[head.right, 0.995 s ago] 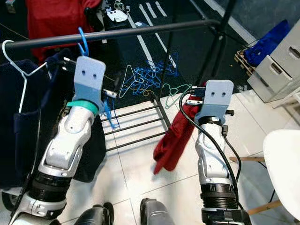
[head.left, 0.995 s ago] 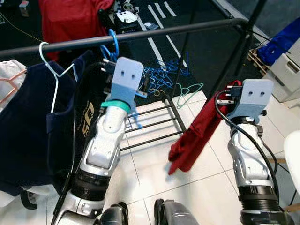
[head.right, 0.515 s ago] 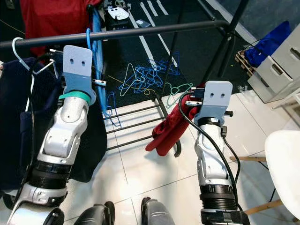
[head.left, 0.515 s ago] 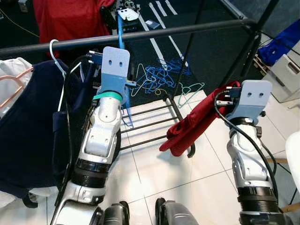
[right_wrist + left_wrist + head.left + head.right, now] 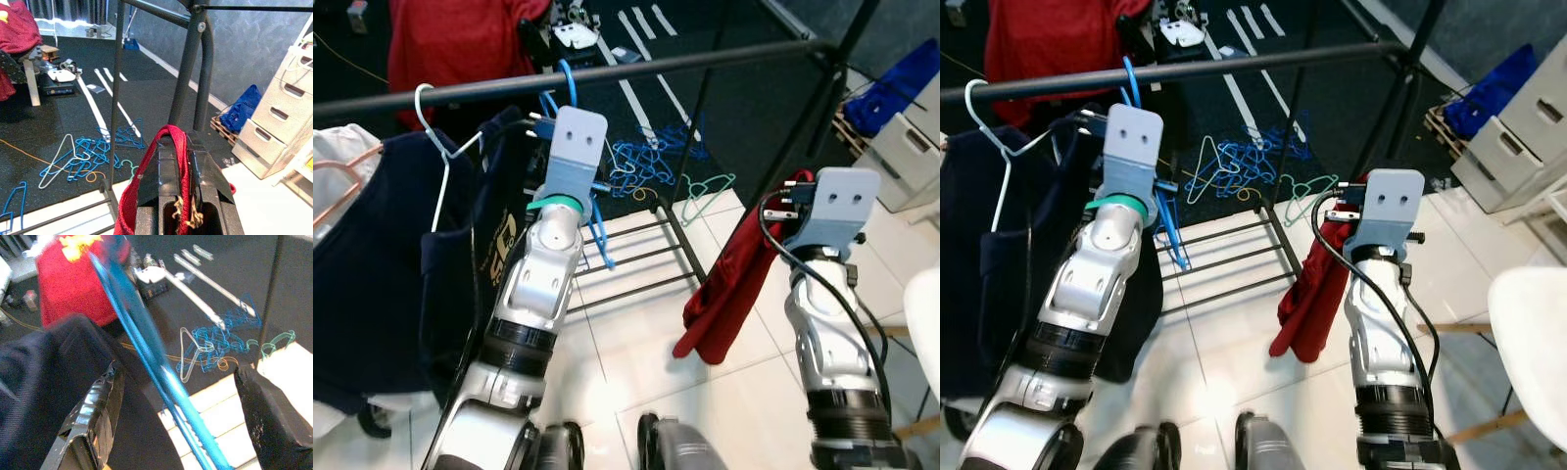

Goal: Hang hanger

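hanger: the left gripper [image 5: 171,431] has the blue hanger [image 5: 597,230] raised to the rail [image 5: 607,70], hook [image 5: 570,78] right at the bar. From the head views it's hard to say if the hook is actually over the bar or just touching it.

left gripper: fingers [image 5: 90,428] stand fairly wide with the hanger's wire running between them. Whether they're really pinching it isn't clear, so call it can't tell.

right gripper: the right gripper [image 5: 178,196] is closed tight on a red cloth [image 5: 729,294], held off to the right and lower than the rail. The cloth dangles free above the floor [image 5: 636,372].

risk 1: if the hook isn't seated and the left gripper lets go, the hanger probably drops onto the low rack [image 5: 636,259] or the floor. The thin wire looks slippery, so it could also twist in the grip.

risk 2: a white hanger [image 5: 435,157] with a navy shirt [image 5: 372,274] sits just beside it on the rail. Nudging that way could knock or snag it.

risk 3: the arm's cable runs close to the navy shirt and might catch if the arm pulls back fast.

risk 4: the red cloth isn't on the hanger at all, so it looks like the hanger would go up bare.

containers: only a white drawer unit [image 5: 1518,127] at far right, drawers closed, contents unseen. A blue cloth [image 5: 1498,88] lies next to it.

floor stuff: a tangle of spare hangers [image 5: 651,162] on the dark mat beyond the rack.
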Robot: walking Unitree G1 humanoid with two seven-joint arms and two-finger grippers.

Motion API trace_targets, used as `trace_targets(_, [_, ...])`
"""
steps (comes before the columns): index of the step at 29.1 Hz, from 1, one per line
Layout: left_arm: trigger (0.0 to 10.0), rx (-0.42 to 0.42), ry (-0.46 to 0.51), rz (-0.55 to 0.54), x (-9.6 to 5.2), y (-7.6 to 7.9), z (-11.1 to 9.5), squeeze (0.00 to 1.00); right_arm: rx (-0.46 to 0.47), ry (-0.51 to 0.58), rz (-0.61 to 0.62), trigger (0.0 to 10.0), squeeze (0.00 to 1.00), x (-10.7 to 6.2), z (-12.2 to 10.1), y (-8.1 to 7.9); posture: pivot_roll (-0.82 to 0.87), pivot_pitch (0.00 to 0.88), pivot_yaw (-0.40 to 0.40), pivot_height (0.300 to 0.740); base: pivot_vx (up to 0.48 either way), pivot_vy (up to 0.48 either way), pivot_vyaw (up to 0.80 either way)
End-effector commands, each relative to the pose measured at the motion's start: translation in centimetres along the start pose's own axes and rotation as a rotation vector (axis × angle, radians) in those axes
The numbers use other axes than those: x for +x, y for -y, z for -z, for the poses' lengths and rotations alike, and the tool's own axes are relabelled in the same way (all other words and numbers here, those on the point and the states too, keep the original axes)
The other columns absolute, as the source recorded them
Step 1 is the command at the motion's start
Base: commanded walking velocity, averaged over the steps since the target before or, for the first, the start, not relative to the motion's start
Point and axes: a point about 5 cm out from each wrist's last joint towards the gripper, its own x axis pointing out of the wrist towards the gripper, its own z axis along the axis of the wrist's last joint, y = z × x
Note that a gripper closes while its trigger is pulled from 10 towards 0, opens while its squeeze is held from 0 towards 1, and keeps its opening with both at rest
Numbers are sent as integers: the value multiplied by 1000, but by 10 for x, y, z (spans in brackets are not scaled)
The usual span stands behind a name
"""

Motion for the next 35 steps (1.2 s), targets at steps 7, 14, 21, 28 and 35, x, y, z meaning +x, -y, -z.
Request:
trace_targets(7, [10000, -104, -161, -47, 18, -2, 11, 0, 4, 14, 12, 10000, 0, -1, -1, 2, -144, 92, 34, 740, 0, 0, 0])
trace_targets(14, [10000, -130, -105, -154, 25, -22, -7, 0, 4, 13, 13, 10000, 0, -2, -1, 2, -138, 95, 33, 740, 0, 0, 0])
trace_targets(21, [10000, -142, -55, -229, 27, -40, -19, 0, 6, 10, 9, 10000, 0, -2, 0, 1, -135, 98, 30, 740, 0, 0, 0])
trace_targets(28, [7725, -130, -14, -273, 26, -50, -25, 0, 6, 8, 6, 10000, 0, -2, 0, 1, -133, 97, 28, 740, 0, 0, 0])
trace_targets(35, [0, -139, -15, -242, 26, -45, -24, 0, 7, 7, 4, 10000, 0, -2, 0, 0, -134, 94, 27, 740, 0, 0, 0])
